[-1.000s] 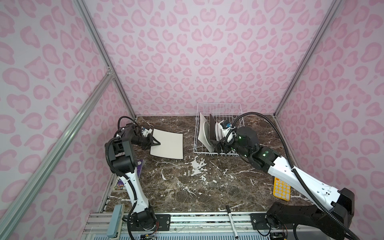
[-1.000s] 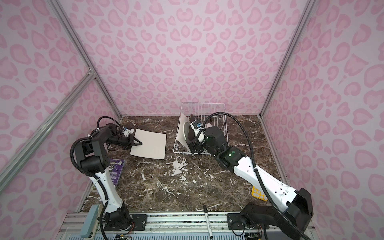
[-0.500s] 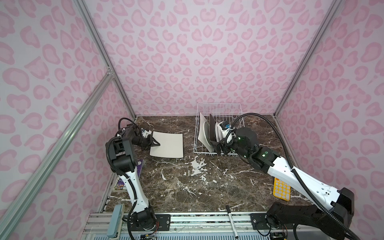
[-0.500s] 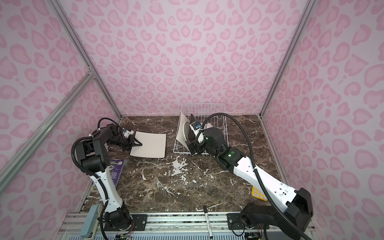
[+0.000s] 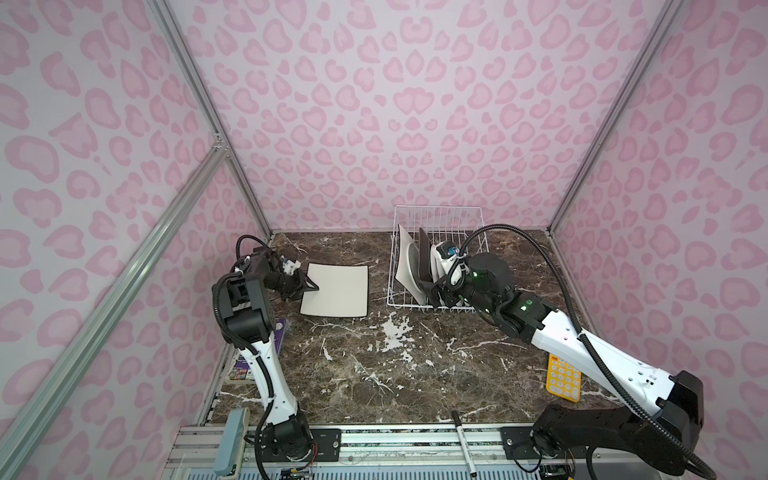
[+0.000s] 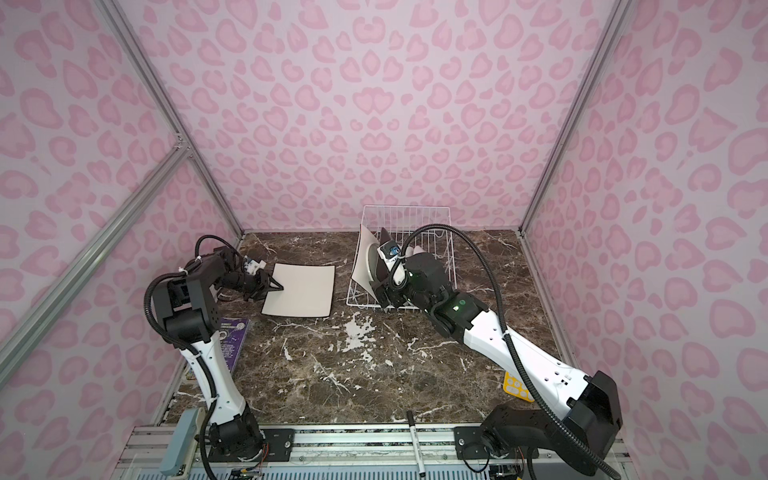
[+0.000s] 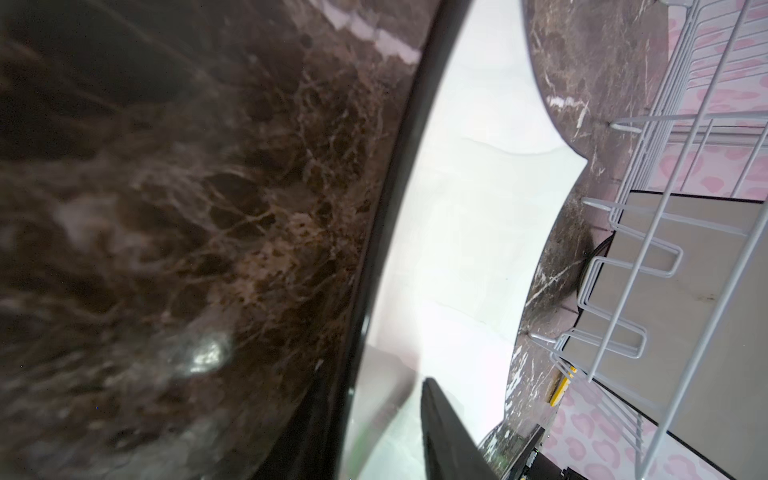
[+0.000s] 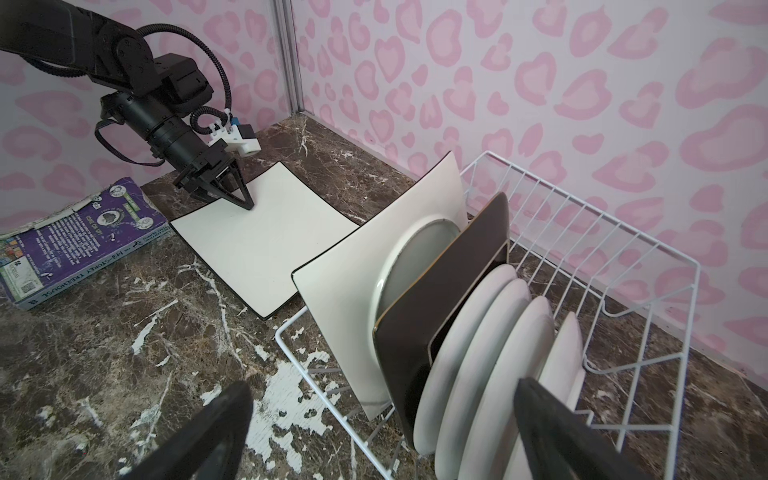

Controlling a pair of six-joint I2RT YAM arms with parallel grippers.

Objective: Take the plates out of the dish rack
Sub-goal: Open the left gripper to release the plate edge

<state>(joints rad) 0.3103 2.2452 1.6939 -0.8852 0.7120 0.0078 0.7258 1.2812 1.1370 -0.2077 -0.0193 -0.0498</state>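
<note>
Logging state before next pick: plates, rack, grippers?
Flat white square plate: lying on marble table.
Other white square plate: standing in white wire dish rack.
Dark brown square plate: standing in rack.
Four round white plates: standing in rack.
Left gripper: at flat plate's edge, grip unclear.
Right gripper: open, at racked plates.

**Item 1, top views.** My stereo pair sat high at 6 o'clock and looked down toward 12 from far off. Both top views took in the whole table [image 5: 415, 386] and the dish rack [image 5: 440, 216].

**Item 2, left wrist camera [image 5: 289, 263].** It lay very close over the flat white plate [image 7: 457, 208], facing the rack at 3 o'clock.

**Item 3, right wrist camera [image 5: 448, 250].** It sat near the rack's 6 o'clock side, facing about 11 o'clock, and shared the plate and rack with item 2.
</note>
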